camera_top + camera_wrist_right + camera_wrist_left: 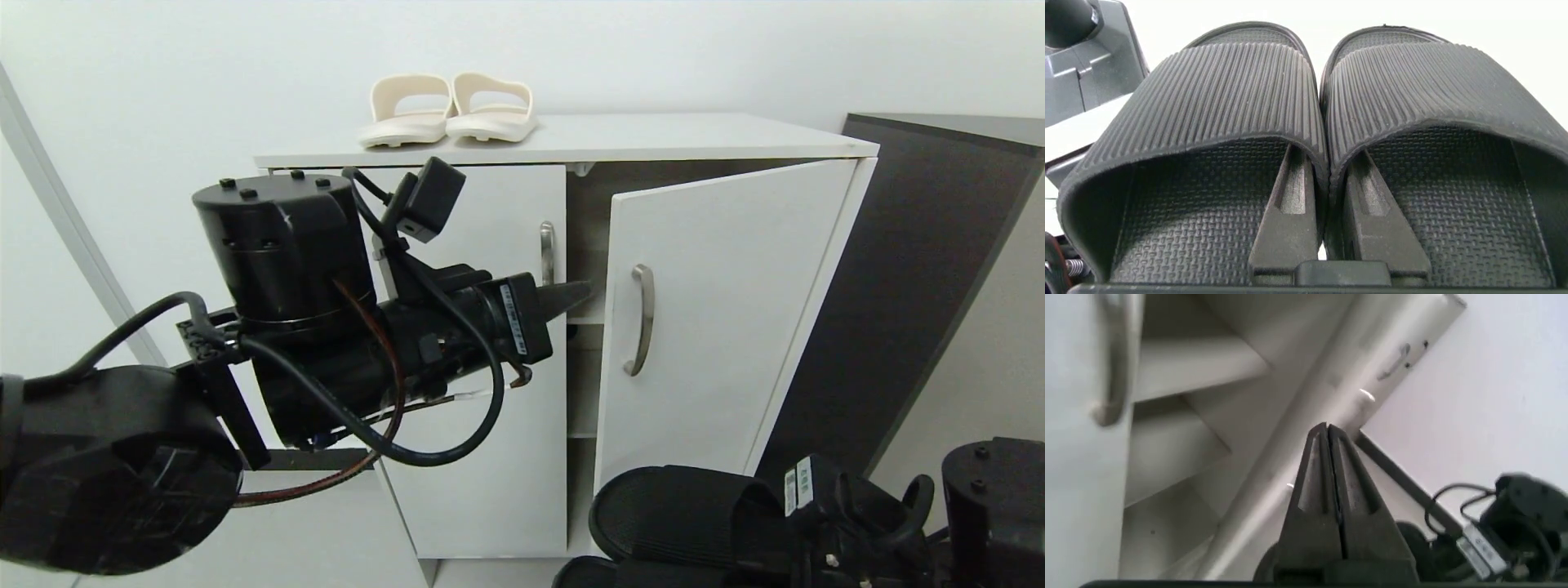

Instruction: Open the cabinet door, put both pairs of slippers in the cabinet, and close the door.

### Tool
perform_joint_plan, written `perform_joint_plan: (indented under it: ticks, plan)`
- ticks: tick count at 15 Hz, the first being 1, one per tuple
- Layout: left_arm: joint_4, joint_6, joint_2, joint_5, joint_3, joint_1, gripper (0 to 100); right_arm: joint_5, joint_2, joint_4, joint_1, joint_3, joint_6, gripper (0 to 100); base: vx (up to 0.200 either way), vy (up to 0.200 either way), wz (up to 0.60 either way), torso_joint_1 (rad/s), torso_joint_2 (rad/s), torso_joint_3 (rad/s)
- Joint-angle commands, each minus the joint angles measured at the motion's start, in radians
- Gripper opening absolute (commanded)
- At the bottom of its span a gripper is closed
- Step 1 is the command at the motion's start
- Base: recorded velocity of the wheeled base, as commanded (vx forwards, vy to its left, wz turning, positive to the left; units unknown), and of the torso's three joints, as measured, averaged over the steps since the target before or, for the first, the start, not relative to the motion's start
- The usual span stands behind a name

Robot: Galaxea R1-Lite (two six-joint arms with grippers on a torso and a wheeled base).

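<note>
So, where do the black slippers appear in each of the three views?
Head view: the black slippers at the bottom edge, right of centre, below the open cabinet door.
Left wrist view: probably the dark shape beyond the door's edge; I cannot be sure.
Right wrist view: both straps side by side, near the camera.
Shared landmark: the right gripper holding them, a finger inside each slipper; its white-tagged body shows elsewhere too.

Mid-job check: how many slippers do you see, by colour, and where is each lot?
Cream slippers: 2, on the cabinet top.
Black slippers: 2, clamped in the right gripper.
Total: 4 slippers.
</note>
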Motion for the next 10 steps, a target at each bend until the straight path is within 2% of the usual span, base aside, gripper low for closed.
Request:
perform_joint_plan:
  ticks: [1, 4, 8, 10]
  plan:
    - [-0.002, -0.022, 0.061, -0.001, -0.066, 0.028, 0, 0.0, -0.002, 0.0, 0.015, 0.0, 0.001, 0, 0.0, 0.0, 0.0, 0.0, 0.0, 0.0]
    - [0.0, -0.023, 0.139, 0.0, -0.156, 0.028, 0, 0.001, -0.001, 0.0, 0.041, 0.012, 0.001, 0, 0.0, 0.0, 0.0, 0.0, 0.0, 0.0]
    - [0.0, -0.023, 0.193, 0.008, -0.194, 0.026, 0, 0.001, 0.001, 0.001, 0.081, 0.034, -0.001, 0, 0.0, 0.0, 0.0, 0.0, 0.0, 0.0]
    - [0.0, -0.028, 0.203, 0.013, -0.202, 0.028, 0, 0.001, 0.005, 0.003, 0.097, 0.041, -0.001, 0, -0.2, 0.0, 0.0, 0.005, 0.0, 0.002]
